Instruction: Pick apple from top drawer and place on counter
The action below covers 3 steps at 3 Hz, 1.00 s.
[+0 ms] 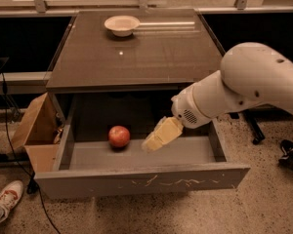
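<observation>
The red apple (119,136) lies inside the open top drawer (141,180), left of its middle. The drawer is pulled out from under the counter (136,52), a dark glossy tabletop. My gripper (151,144) hangs over the drawer floor just right of the apple, a short gap away, with its pale yellow fingers pointing down-left toward it. It holds nothing. My white arm reaches in from the right.
A shallow cream bowl (121,25) stands at the back of the counter. A brown cardboard box (36,130) sits on the floor left of the drawer. A white shoe (5,196) and a cable lie at the lower left. A chair base stands at the right.
</observation>
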Each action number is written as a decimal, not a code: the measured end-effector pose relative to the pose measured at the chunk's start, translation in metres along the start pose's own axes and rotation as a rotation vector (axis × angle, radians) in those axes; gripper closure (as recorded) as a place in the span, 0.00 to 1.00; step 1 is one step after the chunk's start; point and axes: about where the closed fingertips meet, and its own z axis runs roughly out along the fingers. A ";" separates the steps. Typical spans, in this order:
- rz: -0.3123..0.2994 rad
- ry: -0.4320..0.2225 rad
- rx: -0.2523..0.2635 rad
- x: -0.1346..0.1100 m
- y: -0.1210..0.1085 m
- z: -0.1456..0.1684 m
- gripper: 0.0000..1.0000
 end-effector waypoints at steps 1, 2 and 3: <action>-0.030 0.036 -0.095 0.012 0.023 0.066 0.00; -0.038 0.050 -0.130 0.016 0.027 0.118 0.00; -0.004 0.040 -0.140 0.015 0.014 0.157 0.00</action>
